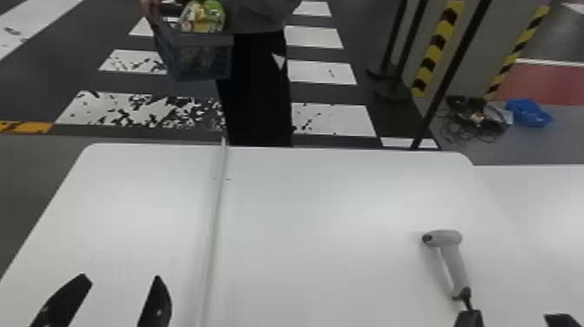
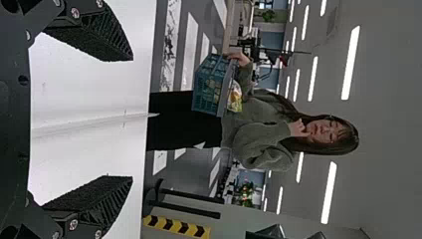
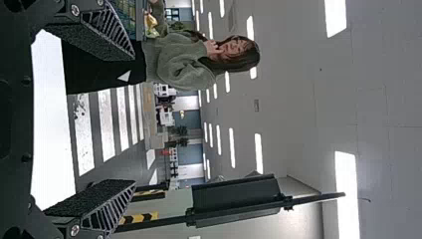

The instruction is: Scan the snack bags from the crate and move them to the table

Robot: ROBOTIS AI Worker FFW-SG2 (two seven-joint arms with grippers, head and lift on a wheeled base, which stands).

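Snack bags (image 1: 202,17), in green and yellow packaging, are located in the crate (image 1: 204,40), some of them rising above its rim. The crate, blue with openwork walls, is held up off the table (image 1: 330,195) by a person standing beyond the far edge. That person's hand (image 1: 150,9) grips the crate at one end; the other hand (image 2: 298,128) is raised to the chin. The table is white, with rounded far corners, and a narrow pale strip (image 1: 217,208) runs across it from the far edge toward the robot. Right of the strip lies a grey handheld scanner (image 1: 454,256), its head directed left and its handle extending toward the robot. The left end effector (image 1: 121,279) is at the near left of the table, its two fingers spread well apart. The right end effector (image 1: 513,318) is at the near right, just beside the scanner's handle end, likewise with fingers parted wide; it is not in contact with the scanner. On the floor beyond, to the right, are a heap of dark cables (image 1: 476,119) and a blue bundle (image 1: 528,113), near yellow-and-black striped markings (image 1: 434,48).
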